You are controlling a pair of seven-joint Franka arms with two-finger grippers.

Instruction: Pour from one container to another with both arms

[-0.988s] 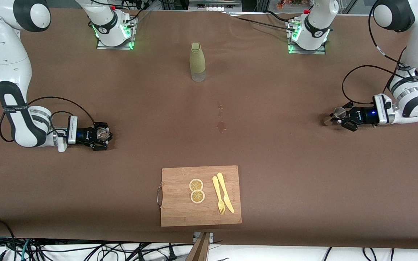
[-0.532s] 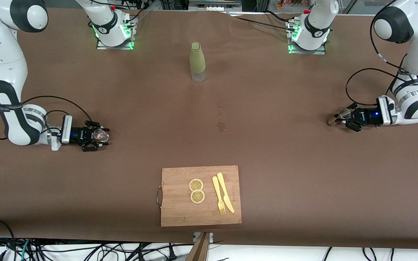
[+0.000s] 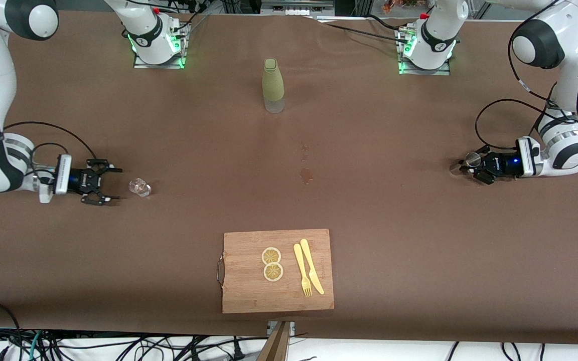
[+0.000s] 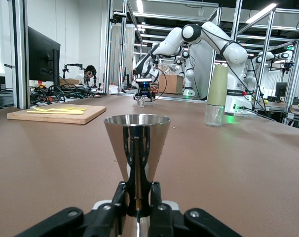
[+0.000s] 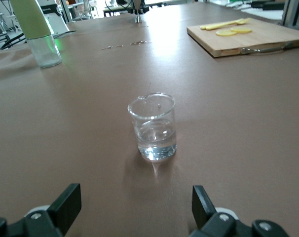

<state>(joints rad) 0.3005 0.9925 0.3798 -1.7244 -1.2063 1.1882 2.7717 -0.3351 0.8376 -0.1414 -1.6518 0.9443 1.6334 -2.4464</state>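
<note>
beaker (image 3: 139, 187) is standing upright on the brown table (image 3: 394, 240) toward the right arm's end, free of any grip, with a little clear liquid sitting in its bottom (image 5: 152, 127). right gripper (image 3: 99, 182) is lying low over the table just beside the beaker, fingers (image 5: 65, 200) spread wide and touching nothing, with the beaker showing clear of both tips in the right wrist view. left gripper (image 3: 473, 169) is sitting low toward the left arm's end of the table, fingers (image 4: 121, 195) pinching the narrow lower part of a steel jigger (image 4: 136, 148), which is standing upright with its wide cone mouth up; whether its foot is resting on the table cannot be told. jigger (image 3: 471, 160) is showing in the front view at the tip of the left gripper. beaker and jigger are sitting well apart, with a green-sleeved bottle (image 3: 272, 85) standing upright between the two arm bases. small wet spots (image 3: 306, 175) are marking the cloth nearer to the front camera than the bottle. cutting board (image 3: 249, 293) is lying nearer still to the front camera, carrying two lemon slices (image 3: 271, 263) beside a yellow fork (image 3: 302, 275) and knife (image 3: 311, 265), the two utensils lying side by side.
</note>
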